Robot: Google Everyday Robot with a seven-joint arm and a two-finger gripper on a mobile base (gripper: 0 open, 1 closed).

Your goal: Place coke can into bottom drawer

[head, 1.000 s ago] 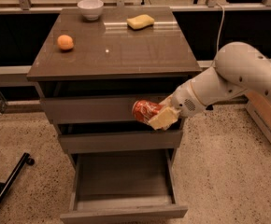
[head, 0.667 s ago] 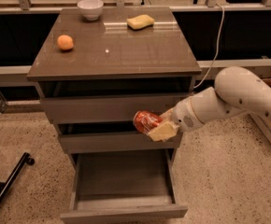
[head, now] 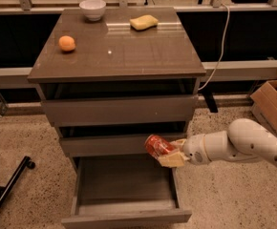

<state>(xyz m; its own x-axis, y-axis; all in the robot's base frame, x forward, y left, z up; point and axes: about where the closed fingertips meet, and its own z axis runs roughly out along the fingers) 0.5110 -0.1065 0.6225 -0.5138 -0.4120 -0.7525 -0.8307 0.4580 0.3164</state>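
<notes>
While the bottom drawer (head: 124,217) stands pulled out at the lower centre of the frame, the two drawers above it are pushed in. Its grey floor and side walls are in plain sight.

Gripper (head: 170,151): located just right of centre, at the end of a white arm (head: 253,144) that enters from the right edge. Its fingers are clamped on the coke can (head: 156,145), one above and one below.

Coke can: held clear of any surface and tilted, with one end pointing to the upper left. In the frame it overlaps the right end of the middle drawer front (head: 105,144) and sits above the right rear corner of the open tray. Whether it touches that drawer front cannot be determined.

Cabinet top (head: 124,51), upper half of the frame:
- an orange (head: 67,43) at the left
- a white bowl (head: 92,8) at the far left corner
- a yellow sponge (head: 144,22) at the far right, well apart from the other two

Surroundings: a cardboard box (head: 270,101) stands on the speckled floor at the right edge. A white cable (head: 219,56) hangs behind the cabinet's right side.
</notes>
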